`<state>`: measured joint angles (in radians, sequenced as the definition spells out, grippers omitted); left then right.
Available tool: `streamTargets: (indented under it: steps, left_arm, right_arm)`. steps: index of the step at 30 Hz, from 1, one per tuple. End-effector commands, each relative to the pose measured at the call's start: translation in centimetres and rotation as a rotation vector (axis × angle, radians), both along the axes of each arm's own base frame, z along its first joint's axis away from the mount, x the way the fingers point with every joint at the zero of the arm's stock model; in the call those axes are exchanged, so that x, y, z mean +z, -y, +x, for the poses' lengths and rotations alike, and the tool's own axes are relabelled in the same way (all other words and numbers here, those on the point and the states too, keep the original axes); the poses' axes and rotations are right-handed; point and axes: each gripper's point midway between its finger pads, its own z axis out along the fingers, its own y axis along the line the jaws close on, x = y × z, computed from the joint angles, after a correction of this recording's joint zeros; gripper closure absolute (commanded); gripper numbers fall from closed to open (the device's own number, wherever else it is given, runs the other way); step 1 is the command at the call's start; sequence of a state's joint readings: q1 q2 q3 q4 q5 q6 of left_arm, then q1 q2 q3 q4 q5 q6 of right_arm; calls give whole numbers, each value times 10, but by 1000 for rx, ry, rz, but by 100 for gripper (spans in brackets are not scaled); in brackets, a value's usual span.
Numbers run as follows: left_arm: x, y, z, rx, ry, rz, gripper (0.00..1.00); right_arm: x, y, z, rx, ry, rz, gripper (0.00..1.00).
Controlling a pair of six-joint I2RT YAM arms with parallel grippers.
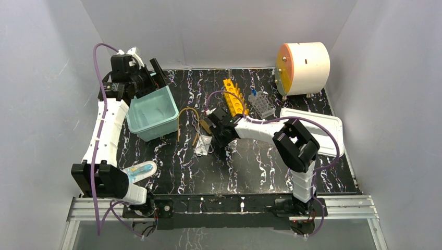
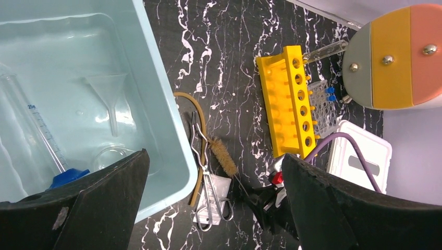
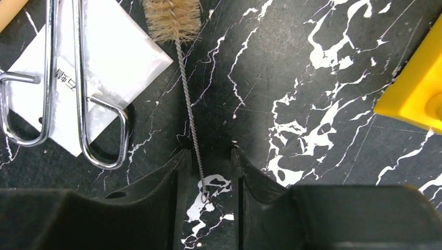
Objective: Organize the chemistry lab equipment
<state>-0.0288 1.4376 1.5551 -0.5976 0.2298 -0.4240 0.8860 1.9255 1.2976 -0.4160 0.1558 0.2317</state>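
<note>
My left gripper (image 2: 213, 156) is spread wide over the teal bin (image 2: 167, 104), funnel (image 2: 107, 86) inside, below-left of it. My right gripper (image 3: 208, 156) is half-narrowed, straddling the brush (image 3: 172, 18) wire, not pinching yet. Step: grabbing the brush. Next: squeeze, lift, carry to the bin.

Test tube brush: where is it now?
Right wrist view, centre-left: the test tube brush lies on the table, bristles beside the metal tongs, wire tail between the right pincer's parted jaws, yellow rack at the view's right edge.
</note>
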Motion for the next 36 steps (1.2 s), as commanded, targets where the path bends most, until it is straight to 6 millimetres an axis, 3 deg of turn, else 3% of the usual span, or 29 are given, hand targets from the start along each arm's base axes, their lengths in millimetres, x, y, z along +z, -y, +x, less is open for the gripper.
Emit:
streamTargets:
  steps: [1,6,12,15,21,27,36]
  left_arm:
    - [26,5,1,-21,62,-35,2]
    - [25,7,0,-19,56,-48,2]
    - [24,15,-2,-49,50,-89,2]
    - [22,20,-2,-61,39,-119,2]
    - [19,30,-3,-88,21,-181,2]
    - [27,50,-7,-182,40,-270,2]
    - [34,103,-20,-366,75,-409,3]
  right_arm:
    - [-3,-5,12,1,52,-18,60]
    - [-9,-1,17,-5,73,-46,71]
    - [0,-3,23,-6,118,-16,98]
    - [13,-4,25,-13,142,26,100]
    - [72,-6,37,-56,208,203,100]
    - [159,-16,51,-47,309,503,100]
    - [264,-33,61,-42,275,860,100]
